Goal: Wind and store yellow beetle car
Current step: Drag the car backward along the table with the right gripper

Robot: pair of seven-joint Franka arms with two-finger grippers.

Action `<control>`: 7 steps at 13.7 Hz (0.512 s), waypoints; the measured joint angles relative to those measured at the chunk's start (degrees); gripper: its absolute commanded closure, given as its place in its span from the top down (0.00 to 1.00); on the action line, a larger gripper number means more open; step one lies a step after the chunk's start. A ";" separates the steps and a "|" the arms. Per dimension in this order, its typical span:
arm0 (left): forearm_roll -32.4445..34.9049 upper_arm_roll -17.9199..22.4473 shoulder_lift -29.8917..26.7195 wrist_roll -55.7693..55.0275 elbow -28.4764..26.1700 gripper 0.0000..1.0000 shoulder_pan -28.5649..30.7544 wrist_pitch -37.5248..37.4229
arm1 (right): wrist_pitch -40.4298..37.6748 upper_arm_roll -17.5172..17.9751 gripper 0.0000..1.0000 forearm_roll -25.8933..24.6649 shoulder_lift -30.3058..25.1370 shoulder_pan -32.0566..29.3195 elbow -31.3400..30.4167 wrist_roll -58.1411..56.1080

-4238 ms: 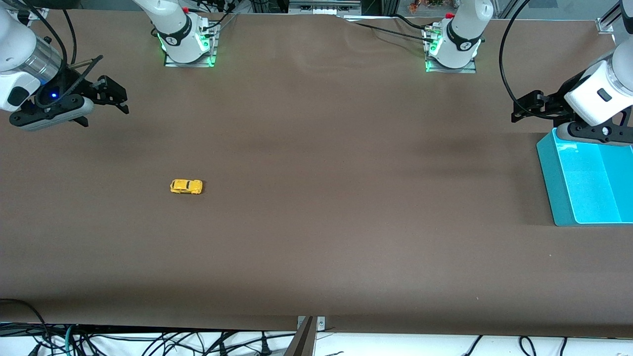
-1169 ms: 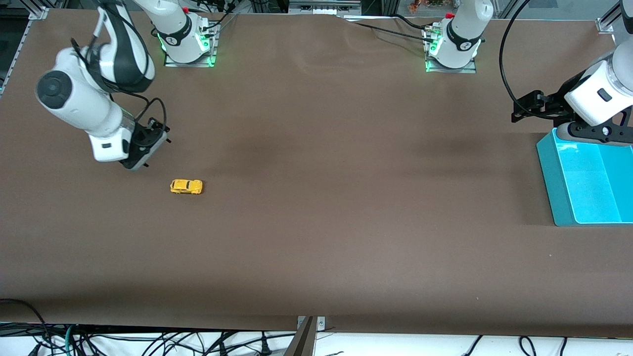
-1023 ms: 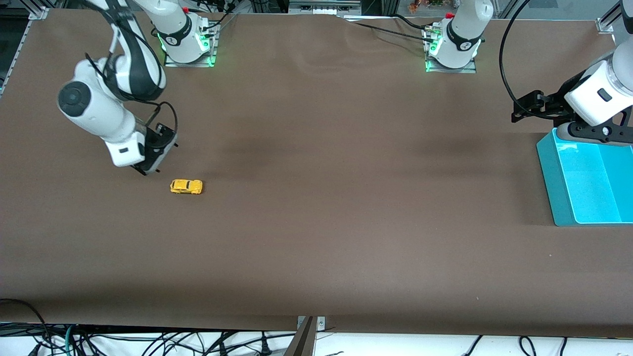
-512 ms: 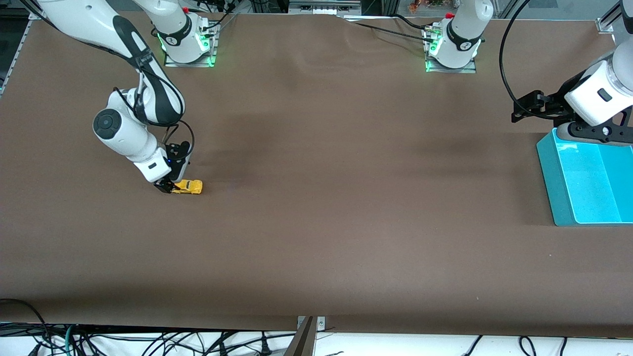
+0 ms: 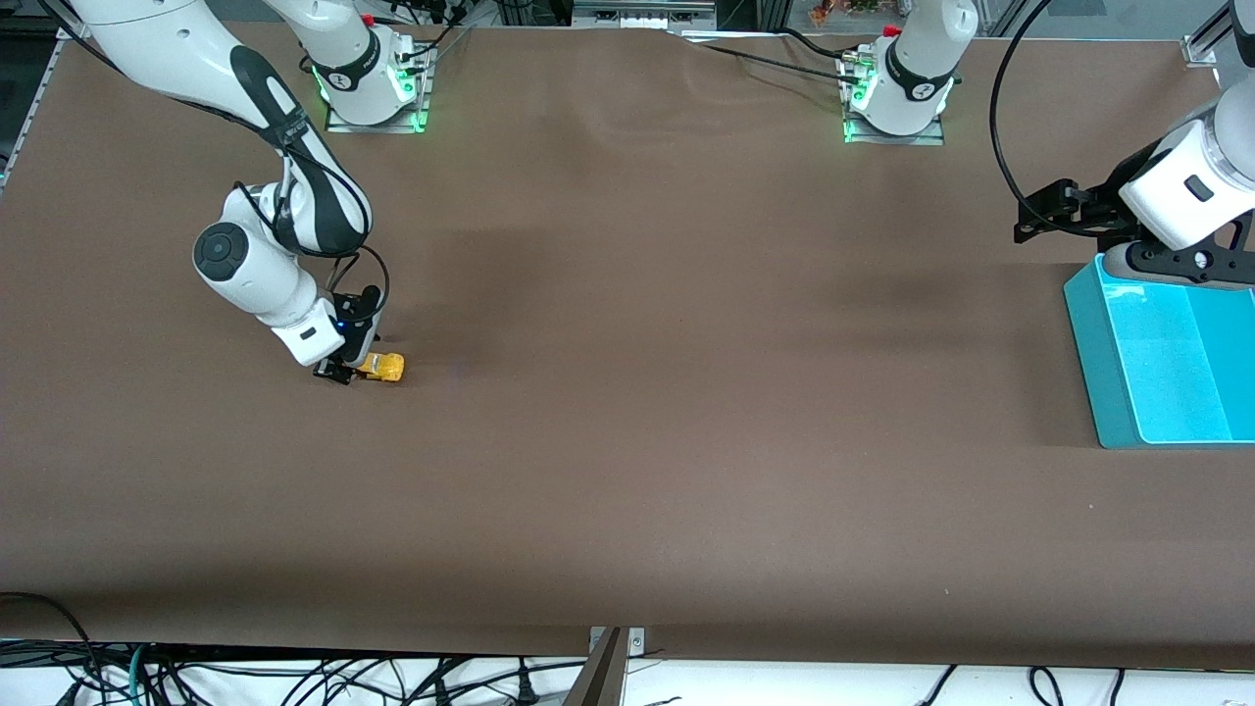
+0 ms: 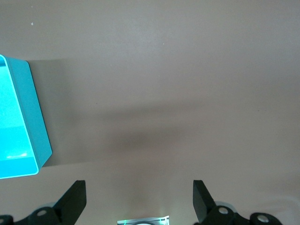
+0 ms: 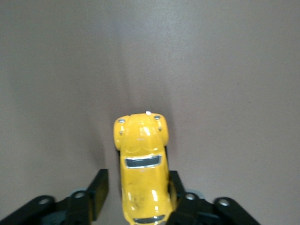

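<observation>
The yellow beetle car (image 5: 382,367) stands on the brown table toward the right arm's end. My right gripper (image 5: 343,373) is down at the table around the car's rear half. In the right wrist view the car (image 7: 142,159) lies lengthwise between the fingers of the right gripper (image 7: 137,183). One finger (image 7: 174,185) touches the car's side, and a narrow strip of table shows between the car and the other finger (image 7: 100,187). My left gripper (image 5: 1031,218) hangs open and waits over the table beside the teal bin (image 5: 1086,333). Nothing lies between its fingers (image 6: 77,197).
The teal bin (image 6: 40,126) sits at the left arm's end of the table, near the table's edge. Both arm bases stand along the edge farthest from the front camera. Cables hang below the edge nearest that camera.
My right arm has come down from above the table to the car, and its jaws have narrowed around it. The car has shifted slightly. The left arm has not moved.
</observation>
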 measured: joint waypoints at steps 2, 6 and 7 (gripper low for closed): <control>0.00 0.00 0.00 0.00 0.00 1.00 0.00 0.00 | -0.14 0.12 0.04 -0.04 -0.08 0.00 0.44 -1.54; 0.00 0.00 0.00 0.00 0.00 1.00 0.00 0.00 | -4.10 1.74 0.05 -0.05 -1.37 0.04 1.56 -5.46; 0.00 0.00 0.00 0.00 0.00 1.00 0.00 0.00 | -5.21 1.94 0.05 -0.05 -2.04 0.04 1.63 -6.30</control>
